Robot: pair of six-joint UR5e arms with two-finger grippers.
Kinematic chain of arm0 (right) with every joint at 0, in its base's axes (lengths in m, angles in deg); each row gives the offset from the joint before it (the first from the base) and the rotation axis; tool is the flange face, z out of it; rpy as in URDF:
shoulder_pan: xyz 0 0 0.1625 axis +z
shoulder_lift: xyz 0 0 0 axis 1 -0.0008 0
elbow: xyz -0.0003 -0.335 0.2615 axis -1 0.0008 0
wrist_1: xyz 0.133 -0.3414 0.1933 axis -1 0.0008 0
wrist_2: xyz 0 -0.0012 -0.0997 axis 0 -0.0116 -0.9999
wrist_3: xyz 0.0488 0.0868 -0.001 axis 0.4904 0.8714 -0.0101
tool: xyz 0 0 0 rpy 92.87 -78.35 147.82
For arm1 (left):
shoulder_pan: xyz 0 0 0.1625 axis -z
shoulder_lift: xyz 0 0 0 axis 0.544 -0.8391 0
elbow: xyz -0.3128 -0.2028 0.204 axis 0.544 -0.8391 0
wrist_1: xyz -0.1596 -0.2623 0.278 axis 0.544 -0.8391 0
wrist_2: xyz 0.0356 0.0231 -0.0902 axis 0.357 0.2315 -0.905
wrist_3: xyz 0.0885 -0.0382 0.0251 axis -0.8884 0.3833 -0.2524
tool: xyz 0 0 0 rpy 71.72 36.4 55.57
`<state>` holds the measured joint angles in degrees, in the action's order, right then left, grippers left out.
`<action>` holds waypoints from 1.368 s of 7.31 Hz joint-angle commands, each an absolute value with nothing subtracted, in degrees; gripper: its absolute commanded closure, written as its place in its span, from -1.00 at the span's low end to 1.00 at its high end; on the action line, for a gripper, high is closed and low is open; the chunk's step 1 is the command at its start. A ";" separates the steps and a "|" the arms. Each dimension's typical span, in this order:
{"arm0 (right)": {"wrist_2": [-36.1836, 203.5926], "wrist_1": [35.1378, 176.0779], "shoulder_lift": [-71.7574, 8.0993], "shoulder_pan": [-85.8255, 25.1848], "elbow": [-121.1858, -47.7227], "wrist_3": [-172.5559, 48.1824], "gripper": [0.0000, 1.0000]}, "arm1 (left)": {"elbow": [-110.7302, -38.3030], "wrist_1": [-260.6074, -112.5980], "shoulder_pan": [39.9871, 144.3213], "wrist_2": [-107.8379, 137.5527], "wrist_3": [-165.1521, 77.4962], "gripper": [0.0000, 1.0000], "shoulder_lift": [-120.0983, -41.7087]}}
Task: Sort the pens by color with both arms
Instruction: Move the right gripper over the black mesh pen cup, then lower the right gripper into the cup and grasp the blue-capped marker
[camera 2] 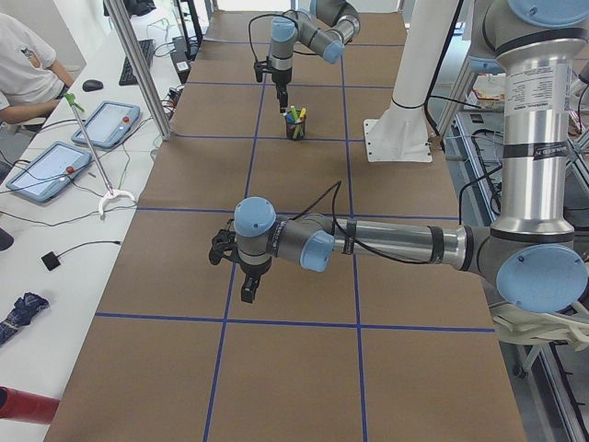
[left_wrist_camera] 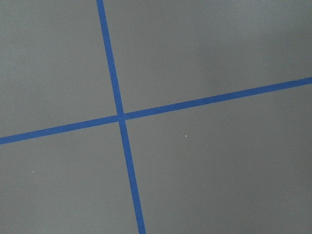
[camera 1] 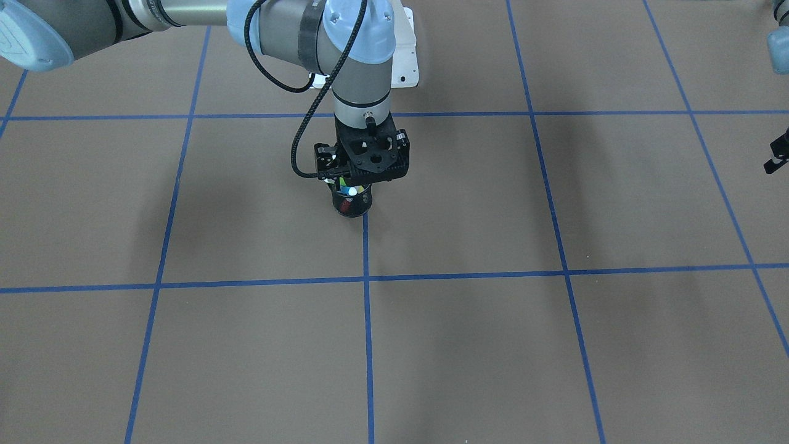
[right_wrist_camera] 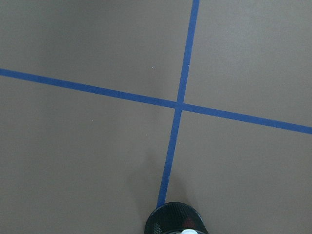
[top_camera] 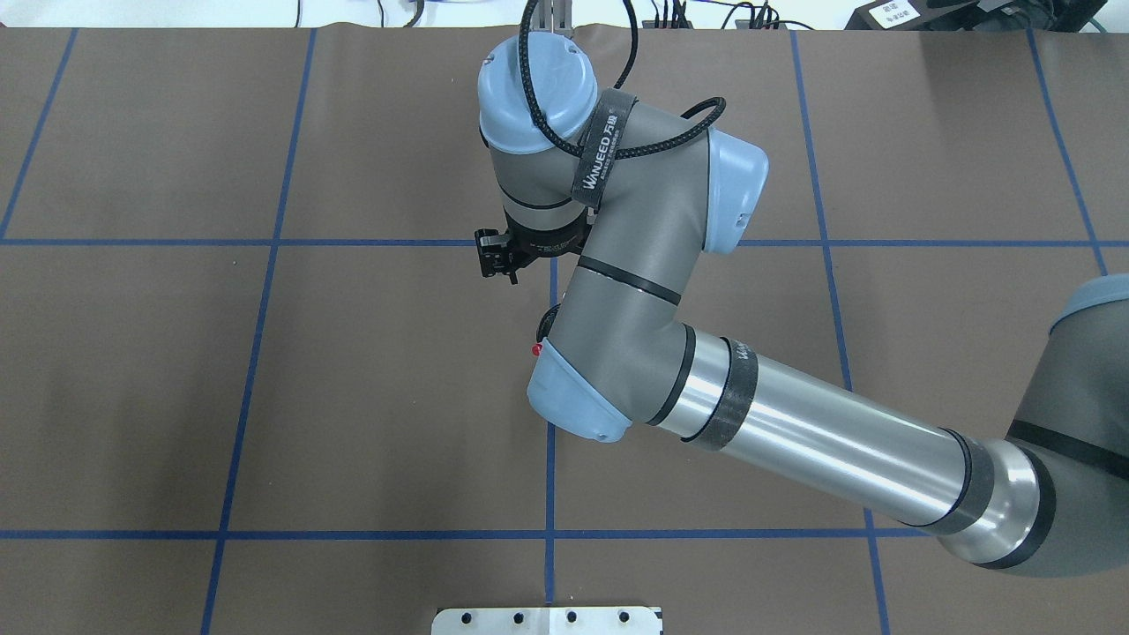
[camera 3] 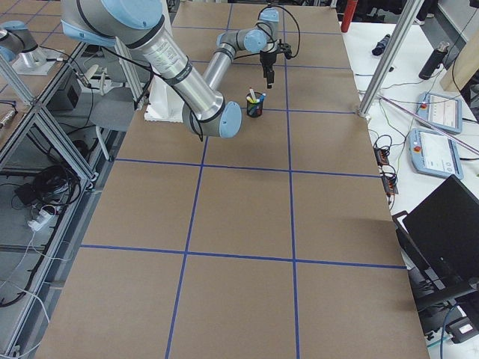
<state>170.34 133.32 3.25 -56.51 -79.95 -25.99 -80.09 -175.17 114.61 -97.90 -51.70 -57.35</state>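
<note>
The pens stand together in a black mesh cup (camera 1: 351,206) near the table's middle. A blue one's pale end (camera 1: 351,192) and a yellow-green bit (camera 1: 341,182) show under my right gripper (camera 1: 360,174), which hangs straight above the cup. Its fingers are hidden by its mount. A red cap (top_camera: 536,350) peeks from under the right arm in the overhead view. The cup's rim (right_wrist_camera: 176,218) lies at the bottom of the right wrist view. My left gripper (camera 1: 775,154) hangs empty far off to the side, cut by the view's edge.
Blue tape lines (camera 1: 366,279) split the brown table into squares. The white pedestal base (camera 1: 407,55) stands behind the cup. The left wrist view holds only a tape crossing (left_wrist_camera: 120,117). An operator and tablets (camera 2: 110,124) are beside the table.
</note>
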 commanded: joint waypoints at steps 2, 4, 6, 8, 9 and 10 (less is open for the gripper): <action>176.85 134.50 2.91 -54.45 -77.52 -26.83 -0.10 | -80.05 -175.18 114.61 -97.91 -51.70 -1.00 -57.27; 179.07 135.47 3.43 -53.83 -74.97 -29.81 -0.02 | -80.23 -175.26 114.61 -97.99 -51.70 -1.00 -57.00; 179.16 135.39 5.80 -53.92 -71.80 -34.20 0.55 | -80.05 -175.18 114.61 -97.99 -51.79 -1.00 -56.91; 179.95 135.03 5.55 -53.92 -72.67 -34.30 0.55 | -80.05 -175.18 114.61 -97.99 -51.79 -1.00 -56.91; 179.51 135.21 6.16 -54.09 -71.80 -34.56 0.23 | -79.70 -175.18 114.43 -97.91 -51.79 -1.00 -56.91; 179.42 135.30 6.42 -54.18 -70.75 -34.48 -0.25 | -79.70 -175.26 114.43 -97.99 -51.79 -1.00 -57.00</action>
<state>179.59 135.20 6.03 -54.04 -71.83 -34.41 -79.82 -175.20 114.49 -97.96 -51.78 -56.93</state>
